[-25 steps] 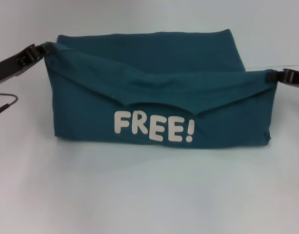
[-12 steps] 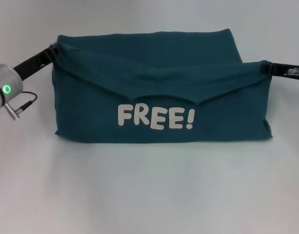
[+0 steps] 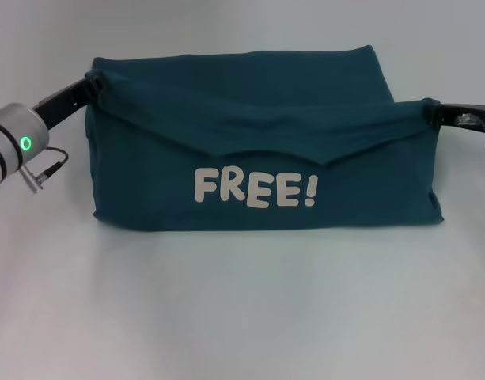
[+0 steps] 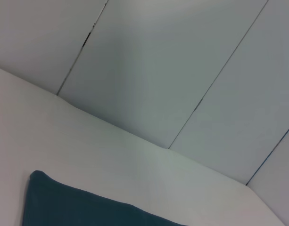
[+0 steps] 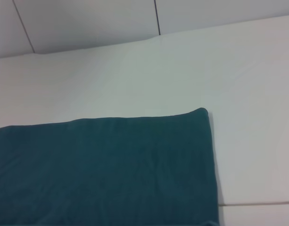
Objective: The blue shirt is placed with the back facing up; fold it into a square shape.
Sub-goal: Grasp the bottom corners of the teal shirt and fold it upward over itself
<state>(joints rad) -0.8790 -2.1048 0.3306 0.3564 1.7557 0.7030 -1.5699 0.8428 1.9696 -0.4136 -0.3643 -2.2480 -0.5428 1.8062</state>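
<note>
Spread across the middle of the white counter (image 3: 242,309): the blue shirt (image 3: 258,103), folded into a wide band with white "FREE!" lettering (image 3: 255,189) facing up on the near half. Draped over the lettered layer, a flap of fabric with a scalloped lower edge, sagging in the centre and raised at both ends. Pinching the flap's far left corner, the left gripper (image 3: 90,82), reaching in from the left edge, black fingers pressed together on the cloth. Just behind on the same arm, a silver wrist cuff with a green light (image 3: 25,143) and a thin cable looping beneath. Pinching the flap's right corner, the right gripper (image 3: 433,112), coming in from the right edge, fingers closed on the cloth. Lying flat behind the raised flap, the far layer of the shirt, its top edge straight and its right end nearly square. Seen from the left wrist, only a dark corner of the shirt (image 4: 64,202) against counter and panelled wall. Seen from the right wrist, a flat stretch of the shirt (image 5: 102,165) ending in a rounded corner.
</note>
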